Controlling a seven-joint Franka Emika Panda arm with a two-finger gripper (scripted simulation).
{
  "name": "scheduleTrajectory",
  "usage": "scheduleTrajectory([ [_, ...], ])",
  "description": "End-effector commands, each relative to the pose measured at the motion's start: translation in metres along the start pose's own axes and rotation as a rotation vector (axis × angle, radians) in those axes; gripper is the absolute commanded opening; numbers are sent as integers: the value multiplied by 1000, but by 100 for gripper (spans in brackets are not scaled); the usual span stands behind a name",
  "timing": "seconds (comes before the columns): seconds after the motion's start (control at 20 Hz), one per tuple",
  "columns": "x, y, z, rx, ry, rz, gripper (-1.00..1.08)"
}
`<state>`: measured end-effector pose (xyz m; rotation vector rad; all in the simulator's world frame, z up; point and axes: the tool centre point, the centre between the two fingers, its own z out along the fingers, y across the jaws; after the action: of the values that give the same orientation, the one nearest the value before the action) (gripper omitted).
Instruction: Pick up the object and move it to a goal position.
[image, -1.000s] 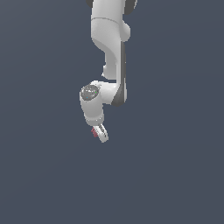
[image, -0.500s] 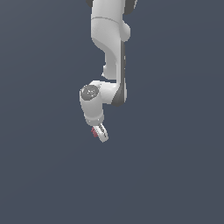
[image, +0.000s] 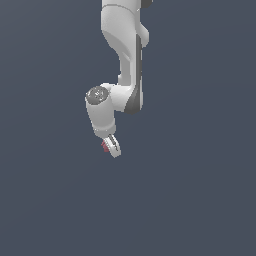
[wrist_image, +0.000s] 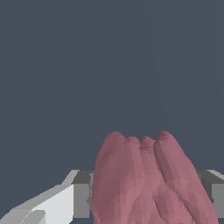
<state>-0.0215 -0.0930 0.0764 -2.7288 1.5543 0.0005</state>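
The object (wrist_image: 146, 183) is a lumpy dark pinkish-red blob, filling the space between my fingers in the wrist view. In the exterior view it shows only as a small red speck, the object (image: 105, 146), at the tip of the white arm. My gripper (image: 112, 148) is shut on it, with a grey fingertip pad (wrist_image: 82, 192) pressed against one side and another pad (wrist_image: 215, 188) on the other. The arm hangs from above with the hand tilted down toward the exterior view's right.
A flat dark grey-blue surface (image: 200, 190) lies all around the arm. No other objects or goal marker show in either view.
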Motion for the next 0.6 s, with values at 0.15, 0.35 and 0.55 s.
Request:
scheduleTrajectory([
  [0.15,8,13,-44,1,0,1,-100],
  [0.35,15,26,-86,1,-1,2,-100],
  [0.55,23,40,-134,0,0,3,-100],
])
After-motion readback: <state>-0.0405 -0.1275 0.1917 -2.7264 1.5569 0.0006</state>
